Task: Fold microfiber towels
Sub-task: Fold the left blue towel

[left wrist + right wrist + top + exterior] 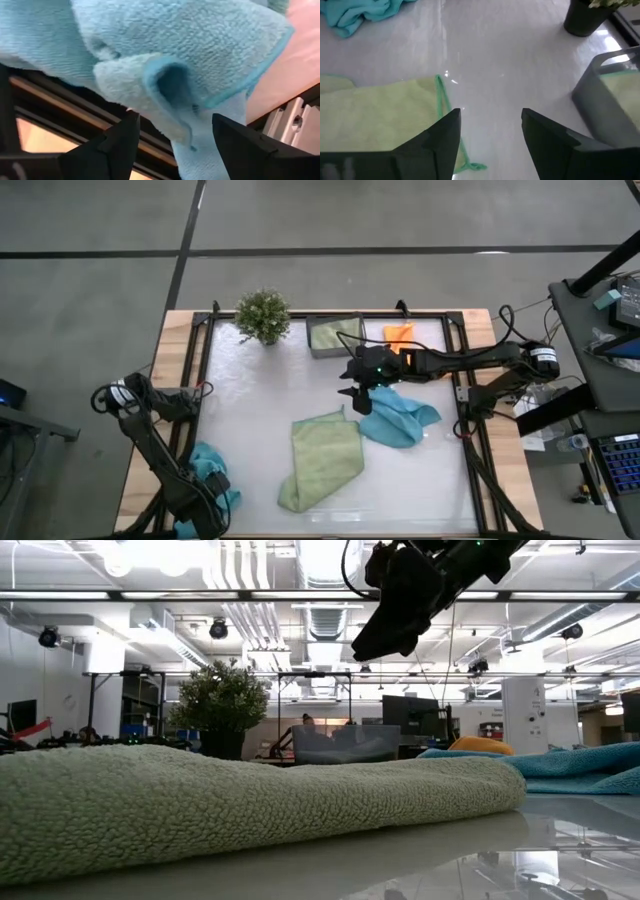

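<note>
R tool [352, 395] spread, hovering just beside light green towel [322, 458], w/ teal towel [400, 418] on the tool's other side. L tool [172, 135] spread above 2nd teal towel [190, 60].

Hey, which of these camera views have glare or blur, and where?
High view: soft glare across the glossy white tabletop. Low view: the near light green terry towel is blurred, ceiling lights are bright, and the tabletop mirrors them. Right wrist view: a bright highlight beside the green towel's stitched edge.
</note>
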{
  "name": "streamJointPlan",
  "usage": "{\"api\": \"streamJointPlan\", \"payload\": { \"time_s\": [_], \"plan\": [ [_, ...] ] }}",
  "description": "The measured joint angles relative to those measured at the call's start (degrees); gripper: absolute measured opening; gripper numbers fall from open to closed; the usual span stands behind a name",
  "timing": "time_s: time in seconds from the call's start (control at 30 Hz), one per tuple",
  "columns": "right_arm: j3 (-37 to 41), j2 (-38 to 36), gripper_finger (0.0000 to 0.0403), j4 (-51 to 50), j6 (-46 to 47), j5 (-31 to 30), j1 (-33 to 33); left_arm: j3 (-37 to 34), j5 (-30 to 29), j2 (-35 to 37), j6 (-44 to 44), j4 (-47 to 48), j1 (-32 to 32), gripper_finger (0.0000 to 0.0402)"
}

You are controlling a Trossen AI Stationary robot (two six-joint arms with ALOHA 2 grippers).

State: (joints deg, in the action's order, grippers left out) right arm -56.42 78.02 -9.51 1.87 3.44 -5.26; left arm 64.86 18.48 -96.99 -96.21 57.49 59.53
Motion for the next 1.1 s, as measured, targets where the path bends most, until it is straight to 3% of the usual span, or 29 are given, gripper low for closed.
{"api": "streamJointPlan", "payload": {
  "time_s": [0.33,0.6,0.73,0.8,1.1],
  "plan": [
    [4.2,0.0,0.0201,2.8,1.0,0.0,0.7,-0.2,0.4,2.0,0.4,0.6,0.0,0.0152],
    [7.0,0.0,0.0201,6.3,2.0,0.0,0.7,-0.2,0.4,2.4,1.0,-0.1,0.0,0.0015],
    [8.0,0.0,0.0201,8.1,2.2,0.0,0.7,0.1,-0.4,2.4,2.4,0.2,0.0,0.0003],
    [8.1,0.0,0.0201,8.5,2.2,0.0,0.9,1.1,-4.6,2.8,4.2,1.2,-0.2,0.0001],
    [9.6,0.0,0.0201,19.8,2.2,0.0,4.0,6.3,-37.7,11.4,12.8,11.4,-3.2,0.0]
  ]
}}
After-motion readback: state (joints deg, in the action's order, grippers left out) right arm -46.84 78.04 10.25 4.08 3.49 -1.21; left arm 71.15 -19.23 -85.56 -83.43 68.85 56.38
